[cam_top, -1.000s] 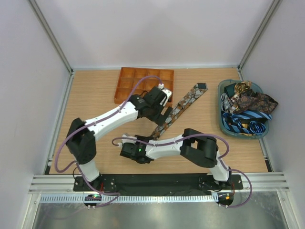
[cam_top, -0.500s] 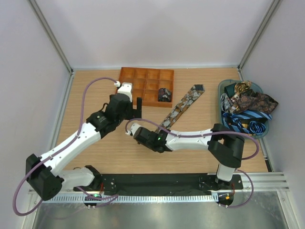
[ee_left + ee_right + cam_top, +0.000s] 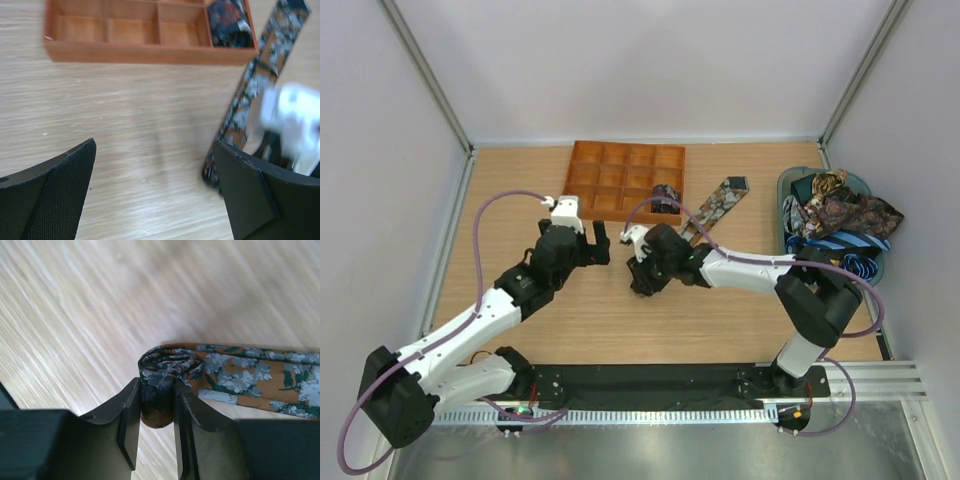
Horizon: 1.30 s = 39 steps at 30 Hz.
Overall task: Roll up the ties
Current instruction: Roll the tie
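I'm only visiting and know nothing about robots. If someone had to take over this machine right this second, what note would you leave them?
Left gripper: open, empty, hovering above the table near the orange tray.
Right gripper: shut on the small coil begun at one end of the paisley tie. The rest of it lies flat on the table.
Done: one rolled tie sits in the tray's near right compartment.
Left: finish rolling this tie and put it in the tray, then do the heap of ties in the teal basket.
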Motion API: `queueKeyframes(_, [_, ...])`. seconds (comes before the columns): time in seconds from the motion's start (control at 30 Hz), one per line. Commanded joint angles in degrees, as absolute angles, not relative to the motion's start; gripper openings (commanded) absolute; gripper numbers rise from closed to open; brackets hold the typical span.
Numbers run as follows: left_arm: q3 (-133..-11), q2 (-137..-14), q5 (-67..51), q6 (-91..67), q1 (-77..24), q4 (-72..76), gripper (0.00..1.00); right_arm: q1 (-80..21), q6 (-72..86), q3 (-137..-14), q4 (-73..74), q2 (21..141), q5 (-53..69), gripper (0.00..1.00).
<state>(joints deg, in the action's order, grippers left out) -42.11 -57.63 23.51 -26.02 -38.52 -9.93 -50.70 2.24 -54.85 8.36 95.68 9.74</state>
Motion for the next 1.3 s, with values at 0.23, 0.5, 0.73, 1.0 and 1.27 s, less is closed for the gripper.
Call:
queueKeyframes(0.23, [-28.30, -59.41, 1.51, -9.24, -39.90, 16.43, 1.00, -39.20, 11.25, -53.44, 1.06, 99.22, 31.62, 0.08])
queueKeyframes(0.5, [-31.02, -69.60, -5.18, -3.26, -41.40, 18.72, 1.00, -33.49, 15.82, -51.51, -4.92, 101.77, 39.19, 0.08])
queueKeyframes(0.73, [-34.36, -76.89, -9.32, -0.26, -42.10, 19.51, 1.00, -30.59, 18.72, -51.06, -8.70, 104.76, 43.77, 0.08])
queueKeyframes(1.0, [-38.14, -84.63, -10.72, 3.42, -43.15, 18.99, 1.00, -28.74, 21.35, -51.06, -11.69, 106.79, 46.05, 0.08])
queueKeyframes(1.27, [-41.56, -91.83, -10.28, 6.41, -44.03, 17.84, 1.00, -28.39, 21.80, -51.06, -12.30, 107.40, 46.49, 0.08])
